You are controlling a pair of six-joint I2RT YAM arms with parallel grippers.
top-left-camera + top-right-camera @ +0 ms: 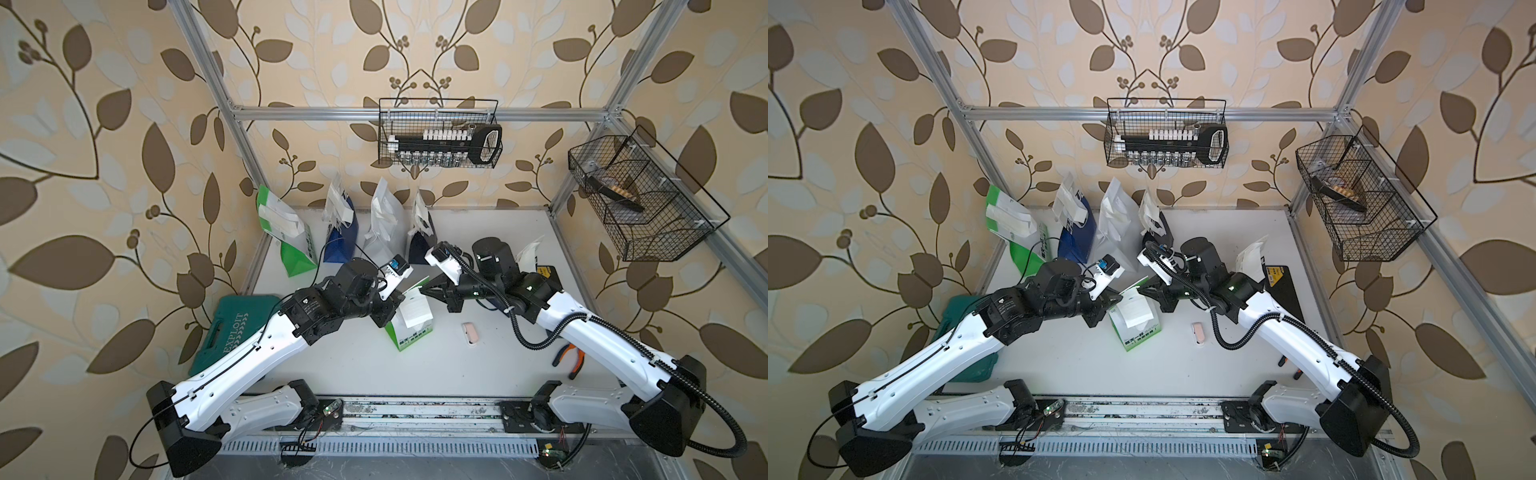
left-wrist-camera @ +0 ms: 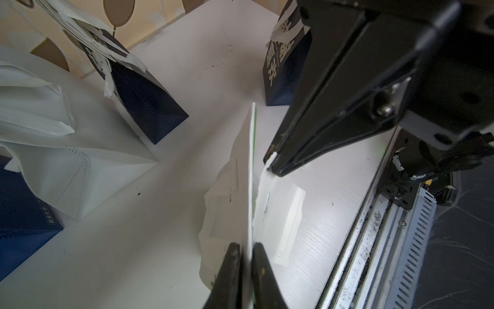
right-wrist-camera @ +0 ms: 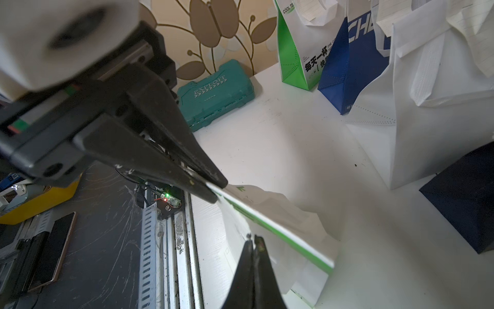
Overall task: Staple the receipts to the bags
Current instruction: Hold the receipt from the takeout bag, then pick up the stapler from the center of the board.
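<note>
At mid-table the green-and-white bag (image 1: 409, 334) sits with a receipt (image 1: 417, 309) on its face — left gripper (image 1: 401, 296) pinched shut on its top edge, right gripper on a thin white sheet in front of it. Four back-row bags (image 1: 380, 232) already carry receipts; the stapler (image 1: 470, 333) lies apart — this staple seems not yet made.

In both top views a teal tool case (image 1: 232, 328) lies at 9 o'clock on the table (image 1: 415, 374). Orange-handled pliers (image 1: 567, 359) lie at 4 o'clock. A wire basket (image 1: 438, 99) holding a socket rack (image 1: 449, 141) hangs at 12 o'clock, and a second basket (image 1: 665, 237) at 2 o'clock.
</note>
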